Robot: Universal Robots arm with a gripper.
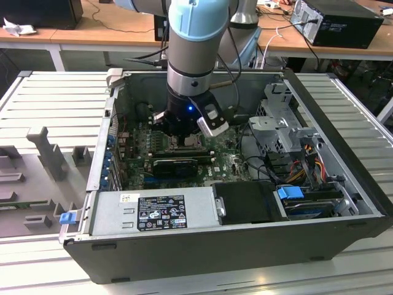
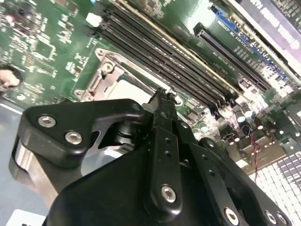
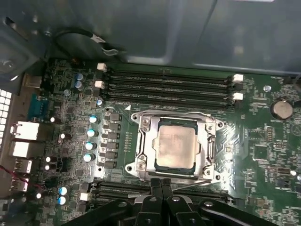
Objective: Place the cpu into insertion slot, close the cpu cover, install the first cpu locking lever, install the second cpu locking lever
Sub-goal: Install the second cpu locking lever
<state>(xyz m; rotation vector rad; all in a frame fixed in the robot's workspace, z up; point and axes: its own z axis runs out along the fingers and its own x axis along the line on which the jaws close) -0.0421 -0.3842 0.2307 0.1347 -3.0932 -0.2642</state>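
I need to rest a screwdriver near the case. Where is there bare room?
The ribbed grey table is bare beside the case on the exterior view's left, behind the grey holder blocks. Inside the case, motherboard, cables and drive cage crowd everything.

The motherboard [image 3: 263,141] is green, speckled with silver solder; the cpu [image 3: 176,147] shows a tan-grey metallic face, framed by the silver-grey cpu cover [image 3: 141,141]; the memory slots [image 3: 169,87] are black with white end clips; the gripper [image 3: 162,188] is black — the arm [image 1: 196,27] pale blue; the case [image 1: 245,246] dark grey.
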